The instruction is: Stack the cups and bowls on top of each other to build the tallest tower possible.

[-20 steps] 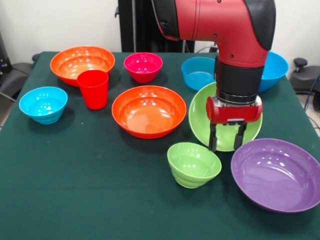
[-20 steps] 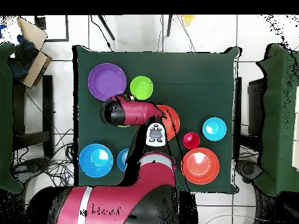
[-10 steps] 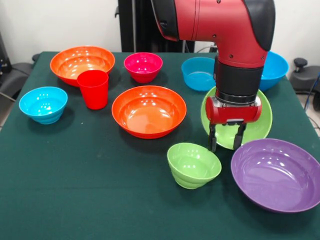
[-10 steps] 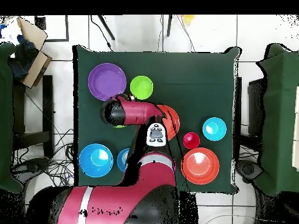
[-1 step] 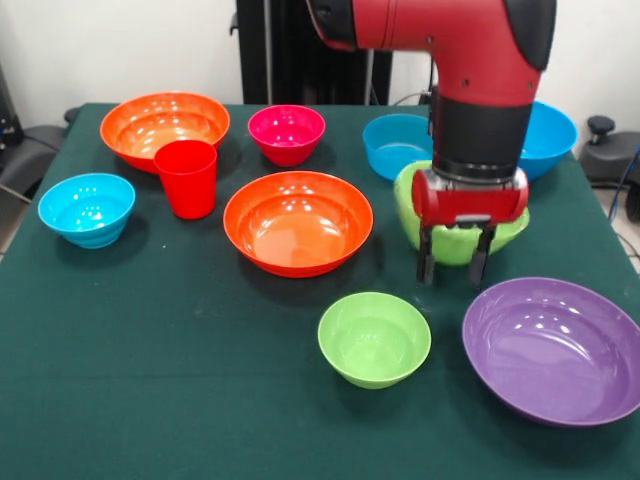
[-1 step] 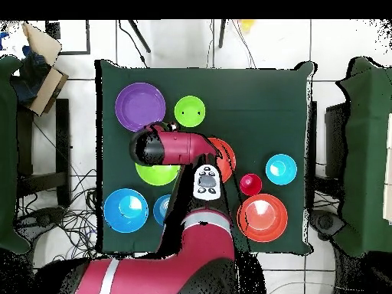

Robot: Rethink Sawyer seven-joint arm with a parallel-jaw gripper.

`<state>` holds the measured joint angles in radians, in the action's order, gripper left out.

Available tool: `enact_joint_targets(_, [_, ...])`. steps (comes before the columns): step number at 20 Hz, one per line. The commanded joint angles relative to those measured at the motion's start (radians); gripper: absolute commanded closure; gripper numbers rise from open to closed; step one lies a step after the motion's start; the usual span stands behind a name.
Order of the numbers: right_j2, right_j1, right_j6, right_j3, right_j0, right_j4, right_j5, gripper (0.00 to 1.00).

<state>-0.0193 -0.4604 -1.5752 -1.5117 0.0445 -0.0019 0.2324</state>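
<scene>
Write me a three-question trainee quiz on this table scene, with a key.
1. True or false: the red cup is stacked inside a bowl.
2. Multiple choice: the gripper hangs in front of which bowl? A) magenta B) large green C) purple
3. Fill in: the small green bowl sits upright between the middle orange bowl and the ____ bowl.

Key:
1. False; it stands alone on the table.
2. B; the large green bowl shows behind the open fingers, which grip nothing.
3. Purple.
</scene>
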Motion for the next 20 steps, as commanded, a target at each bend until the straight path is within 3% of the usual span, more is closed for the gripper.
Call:
enact_joint_targets(1, [0.082, -0.113, -0.062, -0.121, 0.019, -0.038, 0.121, 0.00])
enact_joint_targets(5, [0.084, -0.167, -0.073, -0.209, 0.026, -0.042, 0.106, 0.00])
enact_joint_targets(11, [0.106, -0.137, -0.078, -0.259, 0.053, -0.077, -0.011, 0.00])
enact_joint_targets(16, [0.098, -0.150, -0.102, -0.360, 0.061, -0.112, -0.104, 0.00])
enact_joint_targets(20, [0.087, -0.104, -0.118, -0.390, 0.064, -0.153, -0.205, 0.00])
